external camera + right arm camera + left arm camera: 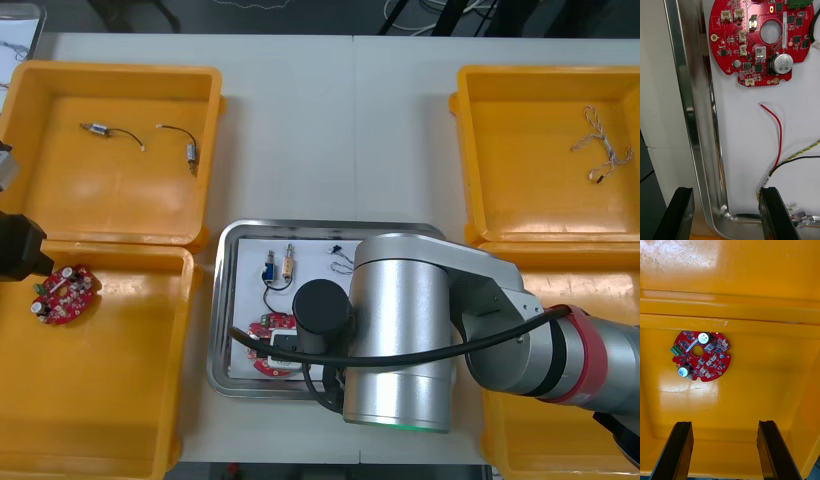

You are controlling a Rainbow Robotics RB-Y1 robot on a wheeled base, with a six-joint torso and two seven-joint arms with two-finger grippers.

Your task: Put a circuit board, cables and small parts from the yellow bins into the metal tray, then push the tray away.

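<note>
**Yellow bins** (120,70): four, two at each side of the table (340,120). The far left one holds two loose parts on black leads. The near left one holds a spare board, the far right one a pale twisted cable (603,150). The near right one lies mostly under the right arm (400,340).

**Metal tray** (222,310): one, between the bins, white inside with a shiny rim (688,112). It already holds a board, cables and parts. Loading looks complete or nearly so, and the push is not yet made.

**Right gripper** (728,215): low over a corner of the tray, fingers spread and pinching nothing. One finger is outside the rim. The other is inside, above the cable ends. Straddling the rim like this would suit bearing on the tray to shove it away.

**Left gripper** (726,450): fingers spread and empty, hanging over the near left bin. Probably waiting.

**Circuit board** (760,41): round and red, flat on the tray floor with its components up, just beside the rim. It has a white label strip (783,22) whose print is too small to read. No brand is legible.

**Spare board** (701,355): same kind, lying in the bin ahead of the left fingers.

**Cables**: a red wire (777,131), a black one (797,160) and a yellow-and-dark twisted one (805,150), loosely laid between the circuit board and the right fingers.

**Small metal parts** (279,265): two, side by side at the tray's far end. The two in the far left bin (191,152) are well apart.
</note>
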